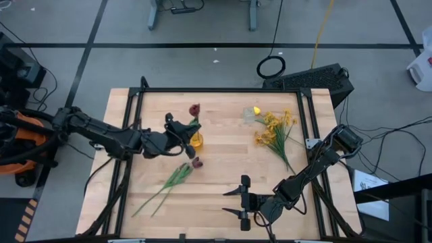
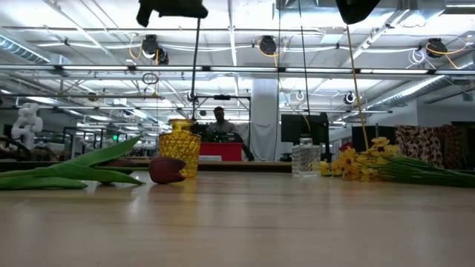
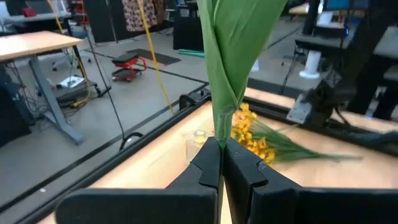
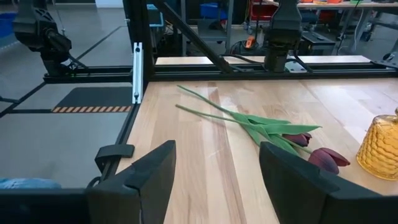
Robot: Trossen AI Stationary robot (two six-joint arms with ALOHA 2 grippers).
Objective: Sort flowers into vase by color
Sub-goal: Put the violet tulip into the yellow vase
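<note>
My left gripper is shut on a dark red tulip over the amber vase, which also shows in the low view. Two more dark red tulips lie flat on the table near the vase, their stems running toward the near left. A yellow tulip head shows beside a clear glass vase at the far middle. Sprays of small yellow blossoms lie on the table at the right. My right gripper is open and empty near the front edge. My left gripper pinches the tulip's green stem, with its leaf wrapped around it, between its two fingers. The fingers come level from the table's left and lie across the stem. The tulip stands nearly upright, and its thin lower stem runs down to the amber vase's mouth.
A black frame borders the wooden table. In the right wrist view the two lying tulips and the amber vase are ahead of my right gripper. Bare wood lies between the vases and the front edge. A person shows far behind.
</note>
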